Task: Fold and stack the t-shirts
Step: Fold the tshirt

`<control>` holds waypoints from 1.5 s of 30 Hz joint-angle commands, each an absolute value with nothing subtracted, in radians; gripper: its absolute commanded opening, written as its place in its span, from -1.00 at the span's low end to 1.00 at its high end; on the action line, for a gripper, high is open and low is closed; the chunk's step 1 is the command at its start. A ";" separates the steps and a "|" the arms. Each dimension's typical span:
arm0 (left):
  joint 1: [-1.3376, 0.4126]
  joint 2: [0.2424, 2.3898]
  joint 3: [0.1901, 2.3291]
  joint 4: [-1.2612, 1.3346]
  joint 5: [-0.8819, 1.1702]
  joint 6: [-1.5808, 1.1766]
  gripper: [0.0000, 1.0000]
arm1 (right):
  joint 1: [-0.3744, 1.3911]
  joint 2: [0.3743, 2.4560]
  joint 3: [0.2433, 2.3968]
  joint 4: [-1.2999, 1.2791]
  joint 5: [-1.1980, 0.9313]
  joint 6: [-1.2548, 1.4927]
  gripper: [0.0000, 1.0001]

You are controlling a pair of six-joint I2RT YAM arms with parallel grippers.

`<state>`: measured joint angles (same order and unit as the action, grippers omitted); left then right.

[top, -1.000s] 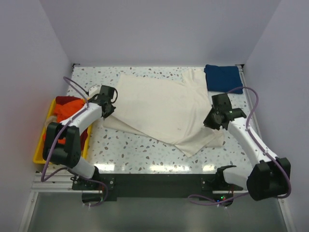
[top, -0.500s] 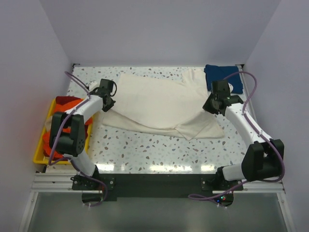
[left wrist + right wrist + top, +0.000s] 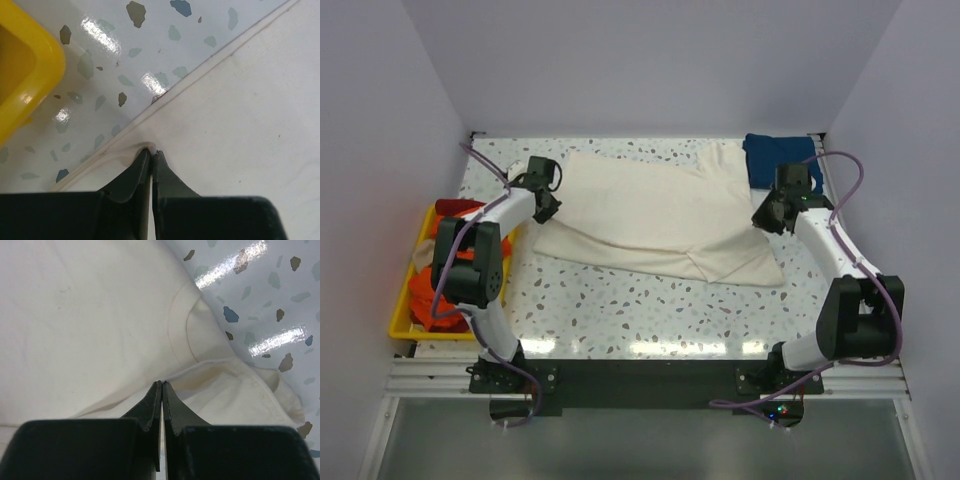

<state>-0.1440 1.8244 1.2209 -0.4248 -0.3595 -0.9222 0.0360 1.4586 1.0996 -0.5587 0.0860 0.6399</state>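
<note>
The large cream t-shirt (image 3: 655, 215) lies folded over across the middle of the table. My left gripper (image 3: 549, 203) is shut on its left edge; in the left wrist view the gripper (image 3: 151, 151) pinches the cream hem (image 3: 225, 125). My right gripper (image 3: 767, 218) is shut on its right edge; in the right wrist view the gripper (image 3: 162, 384) clamps a cloth fold (image 3: 100, 325). A folded dark blue t-shirt (image 3: 775, 160) lies at the far right corner. Orange and red t-shirts (image 3: 445, 265) lie in the yellow tray.
A yellow plastic tray (image 3: 400, 310) stands at the table's left edge; its corner also shows in the left wrist view (image 3: 25, 75). White walls close in the table on three sides. Speckled tabletop (image 3: 650, 310) lies in front of the shirt.
Both grippers have moved away from me toward the back, carrying the cream shirt's near edge over itself. The shirt now lies folded narrower, farther back.
</note>
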 commanded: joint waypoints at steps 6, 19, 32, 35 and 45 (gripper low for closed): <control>-0.124 1.815 1.273 -0.380 -0.341 -0.904 -1.00 | 0.003 1.463 1.075 -0.494 0.025 0.614 -1.00; -0.097 1.764 1.249 -0.382 -0.328 -0.894 -1.00 | -0.032 1.445 1.054 -0.489 0.011 0.606 -1.00; -0.091 1.764 1.236 -0.316 -0.265 -0.850 -0.22 | -0.038 1.499 1.045 -0.462 0.002 0.606 -0.31; -0.091 1.692 1.198 -0.322 -0.281 -0.841 0.22 | -0.038 1.490 1.055 -0.476 0.002 0.606 0.25; -0.109 1.465 0.893 -0.304 -0.242 -0.925 0.33 | -0.035 1.316 0.866 -0.463 -0.072 0.653 0.34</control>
